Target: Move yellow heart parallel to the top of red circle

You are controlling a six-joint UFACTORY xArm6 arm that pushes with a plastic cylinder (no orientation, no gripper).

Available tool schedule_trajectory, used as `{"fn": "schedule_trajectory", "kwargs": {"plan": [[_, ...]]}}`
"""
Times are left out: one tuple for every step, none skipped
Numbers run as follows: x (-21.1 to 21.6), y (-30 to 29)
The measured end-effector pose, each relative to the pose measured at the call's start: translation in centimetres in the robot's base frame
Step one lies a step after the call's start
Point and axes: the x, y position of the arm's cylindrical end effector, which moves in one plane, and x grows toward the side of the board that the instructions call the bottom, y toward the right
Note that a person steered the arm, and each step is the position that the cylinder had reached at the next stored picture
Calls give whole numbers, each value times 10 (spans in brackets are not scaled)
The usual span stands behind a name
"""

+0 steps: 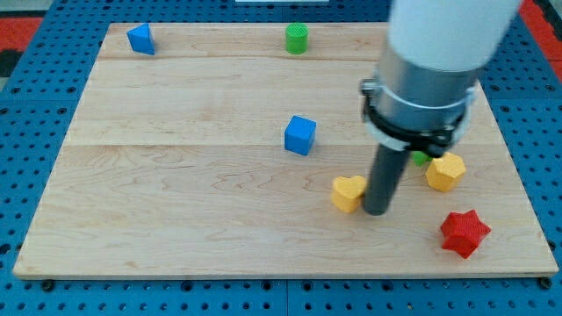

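Note:
The yellow heart (pixel 349 193) lies on the wooden board (pixel 176 175), right of centre and low in the view. My tip (pixel 376 211) stands right against the heart's right side, touching or nearly touching it. No red circle shows; the arm's thick body covers part of the board's upper right. The only red block I see is a red star (pixel 464 233) at the bottom right.
A blue cube (pixel 299 135) sits above and left of the heart. A yellow hexagon (pixel 445 172) lies right of the rod, with a small green block (pixel 421 159) half hidden beside it. A green cylinder (pixel 297 39) and a blue block (pixel 140 39) stand along the top edge.

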Motion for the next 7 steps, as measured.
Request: {"fn": "schedule_trajectory", "kwargs": {"plan": [[14,-35],[3,-69],[-24,-69],[-55,-68],[-78,-64],[-86,-41],[-87,-8]]}}
